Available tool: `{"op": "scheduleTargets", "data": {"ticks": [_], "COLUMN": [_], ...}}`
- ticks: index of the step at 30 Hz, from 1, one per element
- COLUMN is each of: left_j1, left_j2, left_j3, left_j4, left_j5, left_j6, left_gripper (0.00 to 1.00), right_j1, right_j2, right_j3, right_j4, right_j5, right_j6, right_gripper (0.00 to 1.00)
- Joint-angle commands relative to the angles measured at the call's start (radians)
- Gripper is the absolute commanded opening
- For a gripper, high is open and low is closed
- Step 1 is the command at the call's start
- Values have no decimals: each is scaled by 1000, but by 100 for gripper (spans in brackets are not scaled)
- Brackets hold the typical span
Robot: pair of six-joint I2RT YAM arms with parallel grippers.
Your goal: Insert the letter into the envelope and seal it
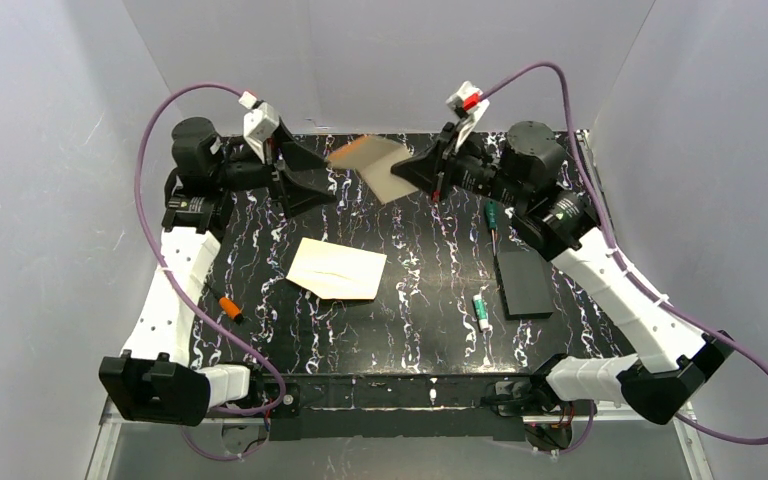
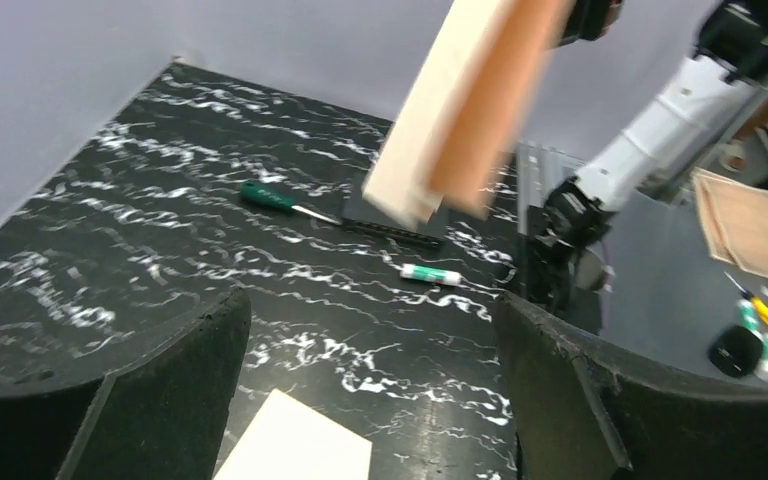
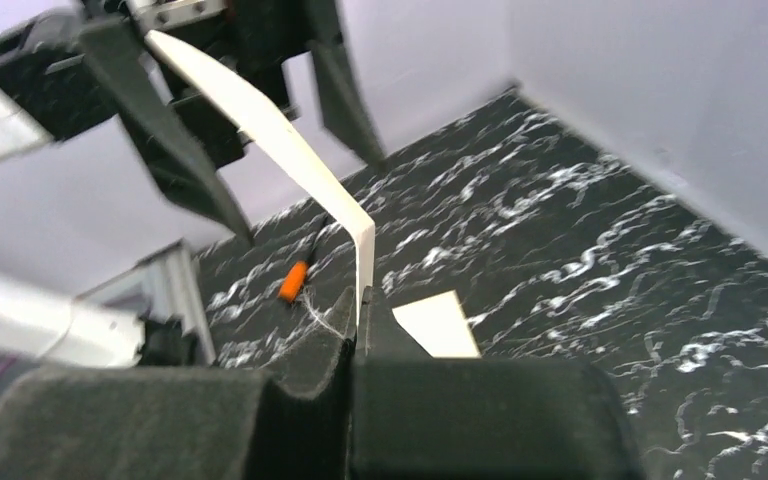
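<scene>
- The right gripper [image 1: 405, 172] is clenched on the right edge of the letter [image 1: 365, 160]. In the right wrist view its two fingers are pressed together with the thin sheet pinched between them.
- The letter is a tan sheet held in the air over the far middle of the table [image 1: 430, 330]. It is tilted, and it hangs between the two grippers.
- The left gripper [image 1: 328, 178] is released, with its fingers spread wide. It sits just left of the letter at the far left.
- In the right wrist view the letter's left end reaches up into the gap between those spread fingers. I cannot tell whether it touches either one.
- The envelope [image 1: 338, 268] lies flat on the table, nearer than both grippers and a little left of centre. It is pale cream, with a faint line across its face.
- Nothing touches the envelope, and it is well apart from the letter.
- A green screwdriver [image 1: 492, 218] lies at the far right, below the right arm.
- A black block [image 1: 523, 283] lies just nearer than the screwdriver.
- A white and green marker [image 1: 480, 312] lies just left of the block's near end.
- A small orange thing [image 1: 230, 308] lies at the near left, beside the left arm.
</scene>
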Motion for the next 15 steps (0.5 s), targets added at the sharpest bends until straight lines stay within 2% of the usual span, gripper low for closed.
{"op": "scheduleTargets", "data": {"ticks": [1,3,5,6,7,10,15], "left_j1": [32,31,29,30,27,15,0], "left_j2": [-59,-47,-8,44,64,87,53], "left_j3": [-20,-6,42,101,124,145,99], "left_j4": [67,102,126,131,142,293,501], "left_j5": [-144,-171,-192,-193,-178,-132,-227], "left_j6": [-115,-239,-409,-566,-638,-854,-1034], "left_gripper": [92,98,98,97,96,94,96], "right_j1": [-1,-1,-1,-1,-1,-1,-1], "right_j2": [-43,-48,-40,-24,-15,13,64], "right_j3": [-43,-91,-138,-173,-182,-183,-139], "right_j4": [231,392,559,706,760,827,872], "right_j5": [274,294,295,300,307,325,317], "right_j6": [106,232,387,507,553,625,707], "right_gripper": [1,1,1,1,1,1,1]}}
